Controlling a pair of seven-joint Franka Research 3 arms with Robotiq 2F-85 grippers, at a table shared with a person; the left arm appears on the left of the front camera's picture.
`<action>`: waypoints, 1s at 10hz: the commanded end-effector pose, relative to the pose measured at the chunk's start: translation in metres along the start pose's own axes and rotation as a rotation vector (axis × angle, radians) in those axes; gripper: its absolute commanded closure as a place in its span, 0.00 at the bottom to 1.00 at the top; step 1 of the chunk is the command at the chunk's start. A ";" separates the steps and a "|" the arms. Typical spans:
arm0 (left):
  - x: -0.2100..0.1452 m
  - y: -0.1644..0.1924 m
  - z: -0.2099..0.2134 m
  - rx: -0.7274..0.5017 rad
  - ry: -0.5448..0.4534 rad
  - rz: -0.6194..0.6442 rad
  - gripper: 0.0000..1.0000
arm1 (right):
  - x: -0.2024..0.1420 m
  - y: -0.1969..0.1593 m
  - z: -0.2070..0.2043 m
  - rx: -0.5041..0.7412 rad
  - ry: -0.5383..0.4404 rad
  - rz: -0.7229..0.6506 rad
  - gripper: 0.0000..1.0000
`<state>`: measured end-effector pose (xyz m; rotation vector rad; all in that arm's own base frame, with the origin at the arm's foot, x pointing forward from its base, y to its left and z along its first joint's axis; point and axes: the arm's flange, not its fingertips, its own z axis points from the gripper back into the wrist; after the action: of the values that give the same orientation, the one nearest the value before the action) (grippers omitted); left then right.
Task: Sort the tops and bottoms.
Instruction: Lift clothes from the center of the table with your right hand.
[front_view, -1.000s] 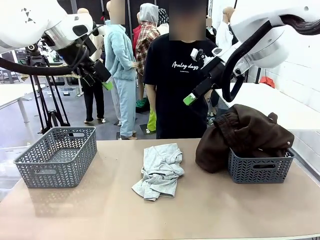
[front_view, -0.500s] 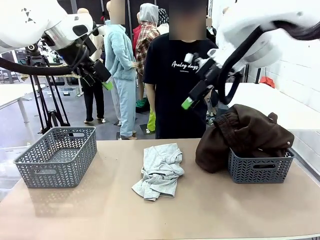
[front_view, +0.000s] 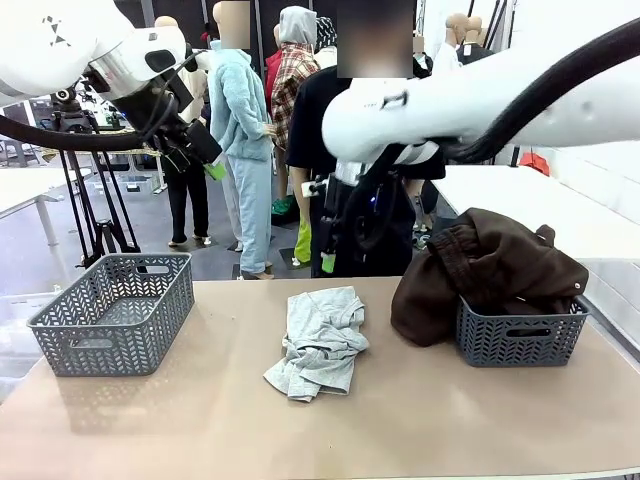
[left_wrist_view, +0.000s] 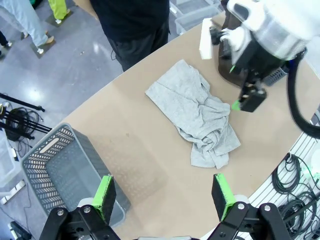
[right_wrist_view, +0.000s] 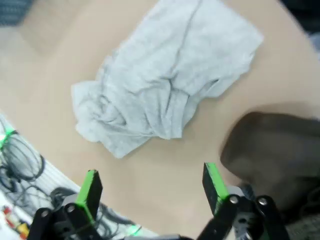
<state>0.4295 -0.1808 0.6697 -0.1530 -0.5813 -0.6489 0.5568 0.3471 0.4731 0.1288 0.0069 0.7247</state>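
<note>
Right fingers (right_wrist_view: 149, 187) now above T-shirt (right_wrist_view: 160, 80)

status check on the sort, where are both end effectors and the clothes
Left end effector open, high over the table. Right end effector open, above the grey T-shirt. Dark brown garment heaped on the right basket; left basket holds nothing. No obstruction.

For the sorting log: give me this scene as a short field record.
top: light grey T-shirt, crumpled on the table centre
bottoms: dark brown garment heaped over the right basket
left basket: nothing in it
right tool: open, above the T-shirt
left tool: open, raised over the table
person: standing at the far side
</note>
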 end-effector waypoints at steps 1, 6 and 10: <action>-0.001 0.001 0.001 0.004 -0.008 0.002 0.00 | 0.027 0.002 -0.017 0.002 0.050 -0.063 0.00; -0.001 0.001 0.001 0.004 -0.008 0.002 0.00 | 0.013 0.011 -0.074 0.001 0.040 -0.113 0.00; -0.001 0.001 0.001 0.004 -0.008 0.002 0.00 | 0.023 0.019 -0.119 -0.088 0.019 -0.004 0.00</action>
<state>0.4295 -0.1808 0.6697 -0.1530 -0.5814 -0.6489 0.5576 0.3888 0.3645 0.0780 0.0515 0.6964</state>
